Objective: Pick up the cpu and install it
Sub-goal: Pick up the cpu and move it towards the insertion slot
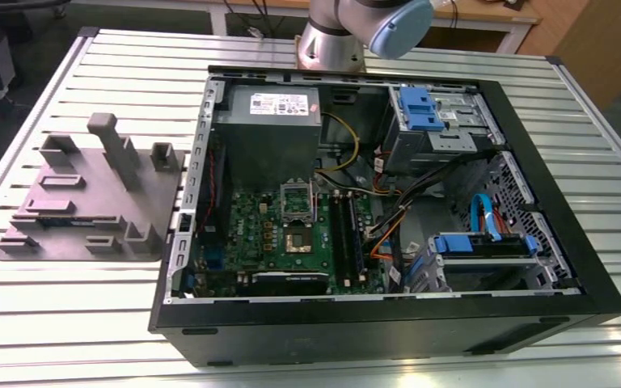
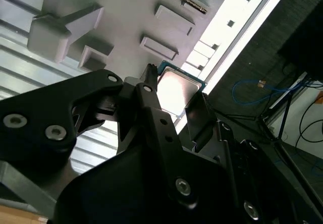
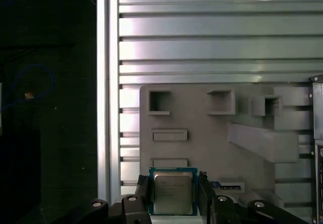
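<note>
Pickup looks done, folks: the gripper (image 3: 173, 182) is clamped on the cpu (image 3: 172, 196), holding it clear above the grey tray (image 3: 202, 133) near the edge of the table (image 3: 202, 47), well apart from the open computer case (image 1: 397, 323), so seating it on the motherboard (image 1: 289, 234) is not yet done.

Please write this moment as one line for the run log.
gripper: shut on cpu | cpu: held above grey tray | install: not yet done

The arm (image 1: 330, 44) is a silver-grey tube with a pale blue round cap (image 1: 403, 28); its hand (image 2: 174, 90) is matte black, studded with silver screws (image 2: 182, 185).
</note>
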Robot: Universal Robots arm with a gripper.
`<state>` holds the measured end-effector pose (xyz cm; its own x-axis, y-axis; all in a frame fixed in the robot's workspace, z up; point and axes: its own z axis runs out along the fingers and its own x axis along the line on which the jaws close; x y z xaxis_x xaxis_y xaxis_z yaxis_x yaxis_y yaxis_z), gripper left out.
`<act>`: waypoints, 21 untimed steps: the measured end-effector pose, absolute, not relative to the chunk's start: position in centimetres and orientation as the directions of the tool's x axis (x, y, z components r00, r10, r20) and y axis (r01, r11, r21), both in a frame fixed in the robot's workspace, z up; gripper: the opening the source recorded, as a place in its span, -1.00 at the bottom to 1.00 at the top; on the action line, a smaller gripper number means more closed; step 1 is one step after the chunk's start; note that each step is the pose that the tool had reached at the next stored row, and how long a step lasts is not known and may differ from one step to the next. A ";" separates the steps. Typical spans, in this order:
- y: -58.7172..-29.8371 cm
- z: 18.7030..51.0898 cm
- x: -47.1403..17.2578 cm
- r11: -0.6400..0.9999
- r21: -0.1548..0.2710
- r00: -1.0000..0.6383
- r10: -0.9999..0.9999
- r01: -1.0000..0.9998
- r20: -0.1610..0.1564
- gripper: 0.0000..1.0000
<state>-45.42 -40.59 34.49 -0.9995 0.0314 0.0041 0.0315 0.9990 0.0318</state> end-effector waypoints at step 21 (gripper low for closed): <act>-40.6 38.2 -45.4 0.999 0.031 -1.000 0.031 0.031 0.004 -0.06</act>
